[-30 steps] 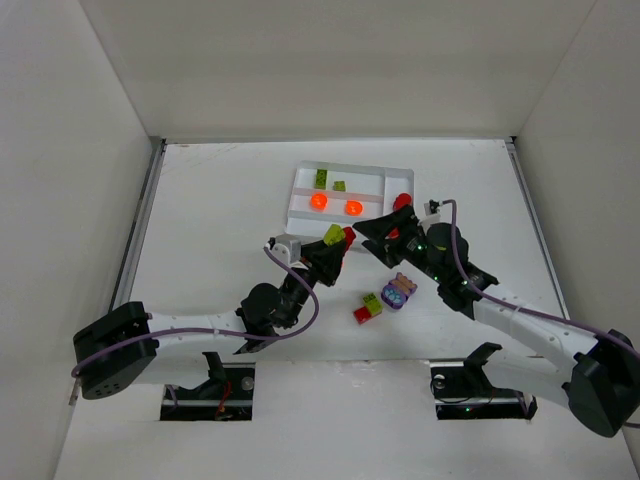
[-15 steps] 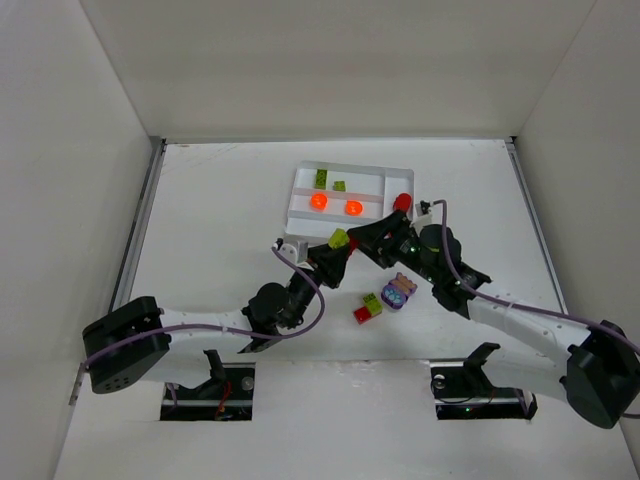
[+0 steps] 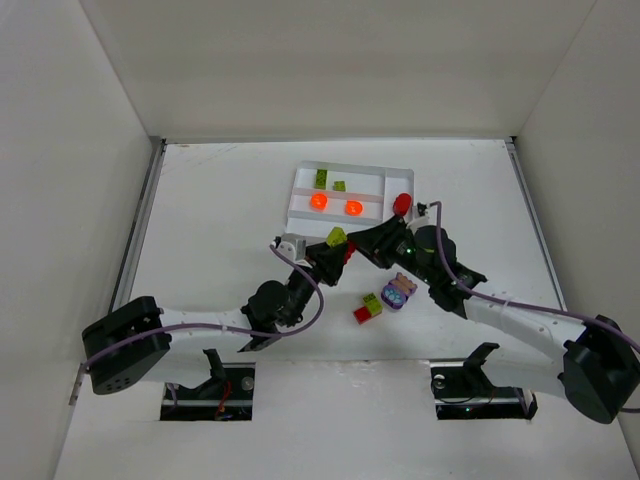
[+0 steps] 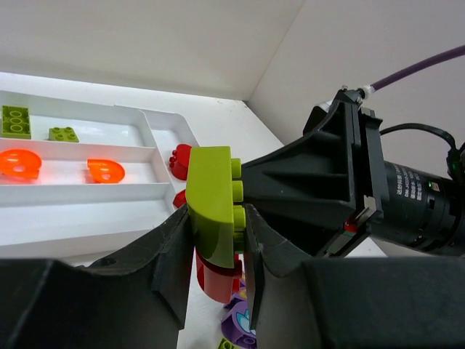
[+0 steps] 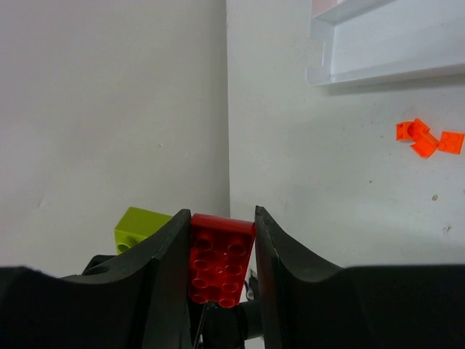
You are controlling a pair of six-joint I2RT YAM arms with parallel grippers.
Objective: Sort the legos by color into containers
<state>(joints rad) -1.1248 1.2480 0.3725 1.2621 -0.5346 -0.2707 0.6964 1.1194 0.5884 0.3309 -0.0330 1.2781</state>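
Note:
My left gripper [image 3: 336, 243] [image 4: 218, 212] is shut on a lime green lego [image 4: 212, 195] with a red lego [image 4: 218, 280] stuck under it, held above the table in front of the white tray [image 3: 391, 176]. Facing it, my right gripper [image 3: 354, 247] [image 5: 221, 218] has its fingers [image 5: 168, 251] pressed on both sides of that red lego [image 5: 220, 258]. The lime lego [image 5: 142, 225] shows behind it on the left. The tray's containers hold two green legos [image 3: 321, 178], two orange ones [image 3: 318, 200] and two red ones [image 3: 402, 202] in the end slot.
A purple piece [image 3: 398, 292], a green brick [image 3: 372, 302] and a red brick [image 3: 361, 314] lie on the table near my right forearm. Small orange pieces [image 5: 425, 138] lie on the table below the tray's edge [image 5: 378, 69]. White walls enclose the table.
My right gripper moved left to the stack held by my left gripper and closed its wide-open jaws onto the red lego. The left gripper shifted slightly and kept its grip.

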